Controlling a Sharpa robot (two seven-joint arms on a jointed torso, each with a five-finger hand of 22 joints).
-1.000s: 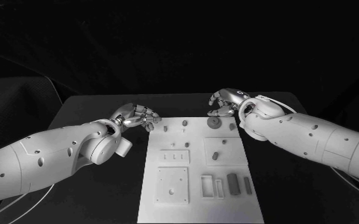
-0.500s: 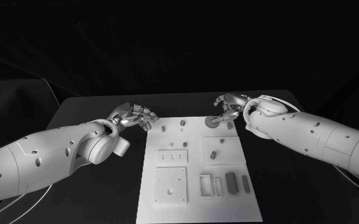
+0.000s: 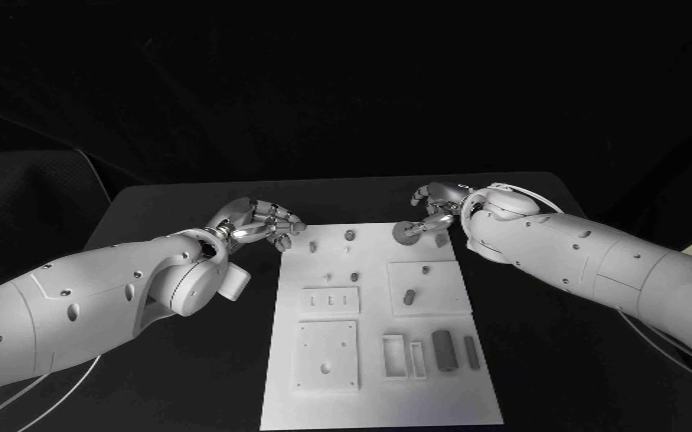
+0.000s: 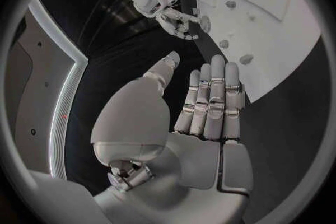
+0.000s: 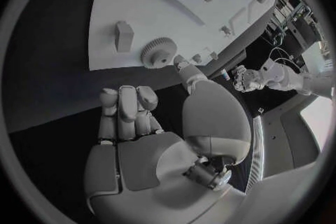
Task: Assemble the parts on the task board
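The white task board [image 3: 378,392] lies in the middle of the black table. A grey gear [image 3: 410,235] sits flat at its far edge, and the right wrist view shows the gear [image 5: 159,52] just past my thumb tip. My right hand [image 3: 437,206] hovers right beside it with the fingers curled and nothing held; I cannot tell whether the thumb touches it. My left hand [image 3: 260,223] is off the board's far left corner, its fingers [image 4: 210,101] extended together, empty. Small pegs [image 3: 351,237] stand near the far edge.
Two dark bars [image 3: 444,349] lie at the board's near right next to slotted frames [image 3: 397,355]. A raised square plate [image 3: 433,287] carries a short part [image 3: 408,298]. Bare black table [image 3: 173,207] flanks the board on both sides.
My right hand has come down and slightly leftward, ending close beside the gear. The left hand has hardly moved. The whole view has shifted a little.
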